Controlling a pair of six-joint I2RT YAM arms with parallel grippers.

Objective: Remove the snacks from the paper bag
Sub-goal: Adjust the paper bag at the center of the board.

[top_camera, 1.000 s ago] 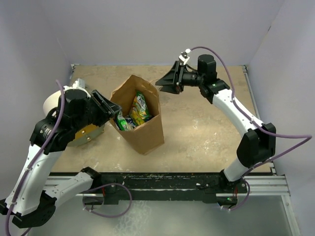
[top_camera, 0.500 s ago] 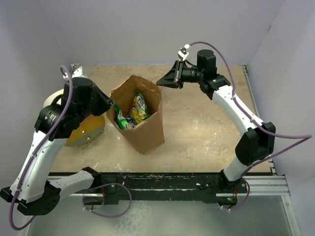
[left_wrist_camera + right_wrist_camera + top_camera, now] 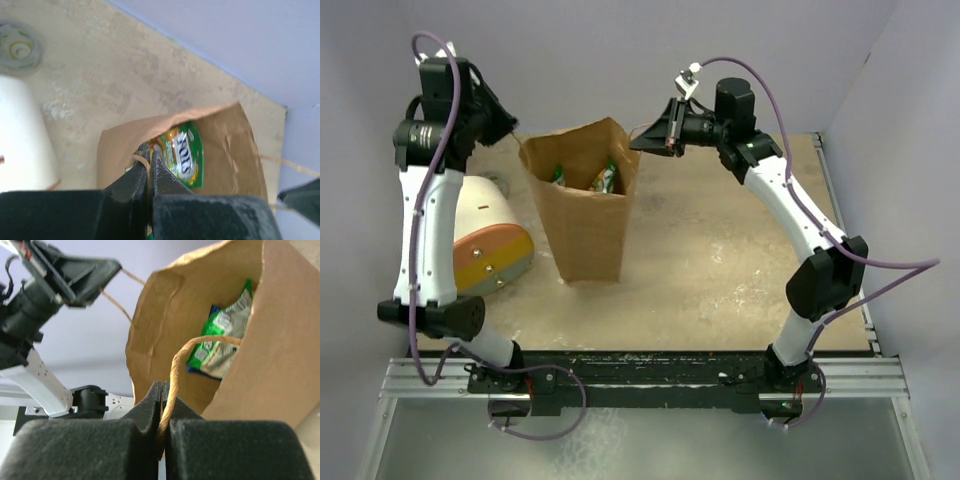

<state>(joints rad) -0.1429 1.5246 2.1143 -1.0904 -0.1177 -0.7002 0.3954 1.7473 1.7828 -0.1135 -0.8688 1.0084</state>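
The brown paper bag [image 3: 582,222] stands upright mid-table with its mouth stretched open between both grippers. My left gripper [image 3: 510,134] is shut on the bag's left twisted handle [image 3: 142,163]. My right gripper [image 3: 642,144] is shut on the right handle [image 3: 173,374]. Snacks sit inside the bag: a green-yellow packet [image 3: 183,152] with white lettering, and green and dark blue packets [image 3: 224,337] lower down. From above, only the packet tops [image 3: 604,179] show over the rim. The left gripper [image 3: 84,274] shows across the bag in the right wrist view.
A white cylinder with an orange-yellow round end [image 3: 485,238] lies left of the bag, close to the left arm. A clear tape roll [image 3: 18,49] lies at the back left. Purple walls close in the back and both sides.
Both grippers closed on the handles and rose. The left arm swung up and back. The bag went from leaning toward the near edge to upright with its mouth pulled wide.
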